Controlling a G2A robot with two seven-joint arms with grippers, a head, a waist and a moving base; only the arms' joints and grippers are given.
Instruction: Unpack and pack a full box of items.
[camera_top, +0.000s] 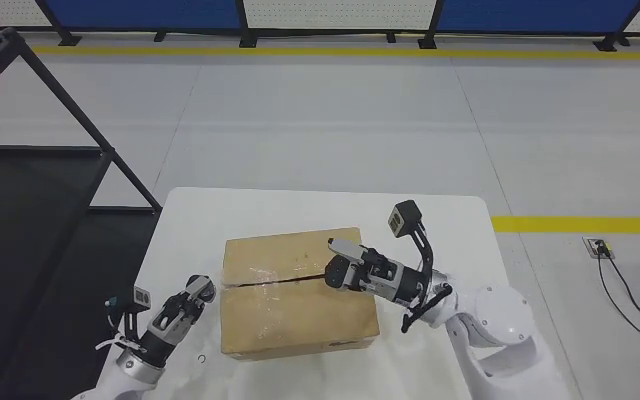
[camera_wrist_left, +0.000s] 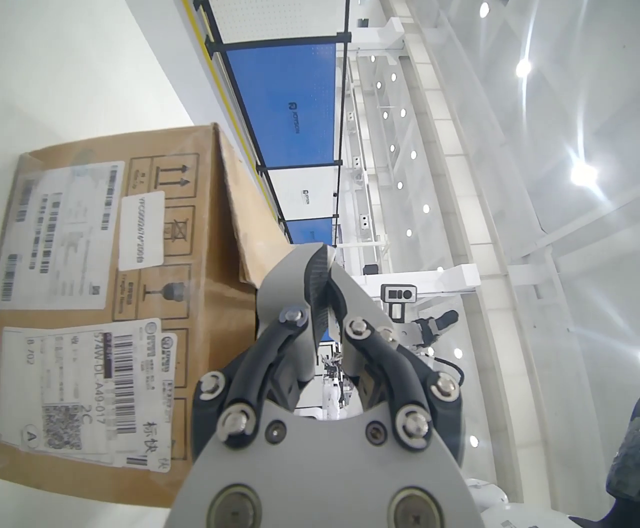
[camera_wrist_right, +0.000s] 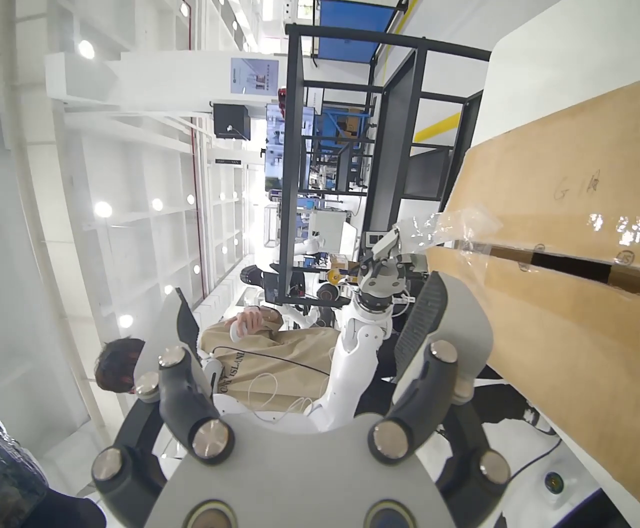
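top: box (camera_top: 300, 292) flaps down, table (camera_top: 200, 220) beneath it; right gripper (camera_top: 338, 264) reaches level over the box's seam; left gripper (camera_top: 195, 292) low beside the box's labelled side | left wrist: pincer together, empty | right wrist: pincer apart at the seam; best to pinch the loose tape (camera_wrist_right: 450, 225) and peel along the seam.

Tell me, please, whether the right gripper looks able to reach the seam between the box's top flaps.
Probably yes: the right gripper is open above the box, beside the seam, with nothing between them.
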